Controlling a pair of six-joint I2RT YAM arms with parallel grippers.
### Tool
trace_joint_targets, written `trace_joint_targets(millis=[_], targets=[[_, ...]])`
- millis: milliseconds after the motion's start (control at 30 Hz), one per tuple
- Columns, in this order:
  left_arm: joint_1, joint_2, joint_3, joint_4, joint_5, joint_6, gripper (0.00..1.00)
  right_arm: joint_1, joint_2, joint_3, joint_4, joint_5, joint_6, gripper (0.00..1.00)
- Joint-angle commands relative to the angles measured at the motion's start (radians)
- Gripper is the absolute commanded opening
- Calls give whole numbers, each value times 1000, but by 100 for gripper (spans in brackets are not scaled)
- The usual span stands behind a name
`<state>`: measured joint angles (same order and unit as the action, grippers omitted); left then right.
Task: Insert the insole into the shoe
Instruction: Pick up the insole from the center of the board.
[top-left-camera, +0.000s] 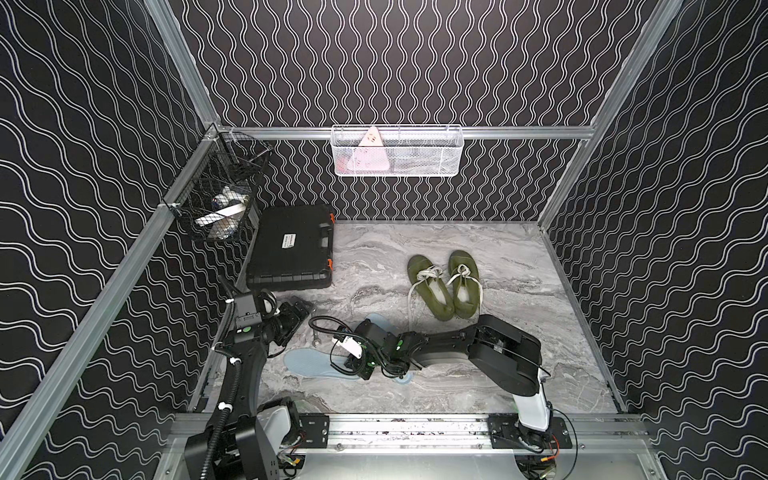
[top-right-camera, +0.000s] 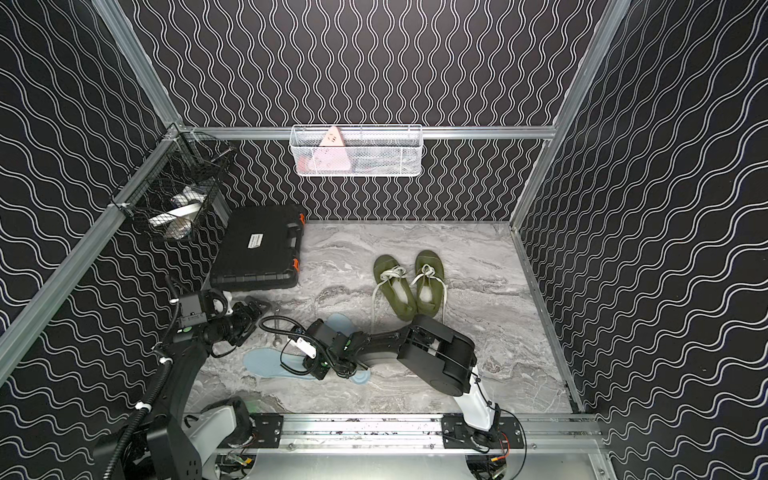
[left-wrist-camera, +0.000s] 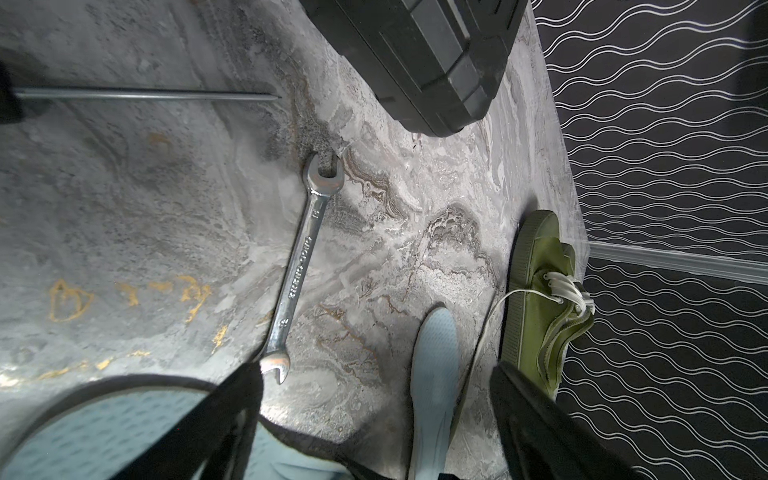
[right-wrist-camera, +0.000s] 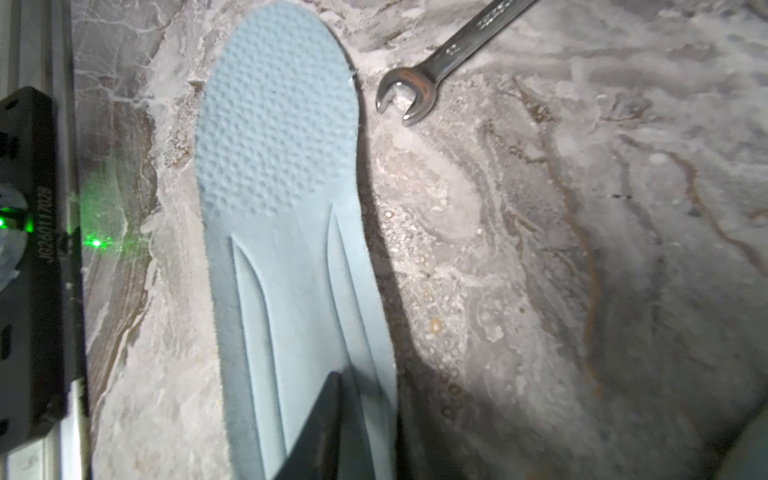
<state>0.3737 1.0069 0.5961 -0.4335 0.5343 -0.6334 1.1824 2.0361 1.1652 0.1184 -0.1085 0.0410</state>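
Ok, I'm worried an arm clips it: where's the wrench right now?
In a top view the wrench lies flat on the table, left of centre, between the black case and the near blue insole, close to that insole without touching.

in both top views the light is even and rather dim, falling from above onto the marble tabletop (top-left-camera: 498, 365), with soft shadows under the arms and sharp focus throughout; the wavy walls (top-left-camera: 415, 62) splay outward at the frame edges. the left wrist view is murky on one side, with glare on the wrench (left-wrist-camera: 301, 257); the fingers (left-wrist-camera: 540, 424) of the left gripper (left-wrist-camera: 376, 370) are smeared out of focus. the right wrist view is bright at its middle, shading off toward the edges; the insole (right-wrist-camera: 278, 187) casts a hard dark shadow, a green glow (right-wrist-camera: 99, 232) spills beside it, and the right gripper (right-wrist-camera: 332, 395) is a blurred black wedge.
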Motion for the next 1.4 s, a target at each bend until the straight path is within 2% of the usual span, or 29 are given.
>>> trace_joint_targets(millis=[0, 100, 333, 433, 567, 767, 1000, 1200, 1367], targets=[[2, -11, -4, 24, 15, -9, 90, 5, -6, -9, -46, 40, -5, 10], [2, -16, 1, 34, 25, -9, 89, 5, -59, -25, -25, 74, 20, 0], [0, -19, 40, 76, 97, -23, 85, 3, -201, -166, 105, 188, 162, 0], [-10, -11, 58, 105, 130, -44, 84, -3, -246, -189, 91, 252, 213, 0], [-65, 8, 83, 157, 140, -85, 83, -23, -327, -231, 71, 309, 264, 0], [-234, 66, 96, 320, 113, -186, 81, -102, -489, -286, -26, 348, 339, 0], [-448, 203, 91, 642, 96, -328, 77, -286, -714, -358, -171, 330, 383, 0], [-633, 371, 130, 852, 49, -378, 73, -449, -860, -377, -291, 259, 381, 0], [-753, 545, 170, 1086, 61, -455, 69, -554, -941, -395, -315, 168, 383, 0]])
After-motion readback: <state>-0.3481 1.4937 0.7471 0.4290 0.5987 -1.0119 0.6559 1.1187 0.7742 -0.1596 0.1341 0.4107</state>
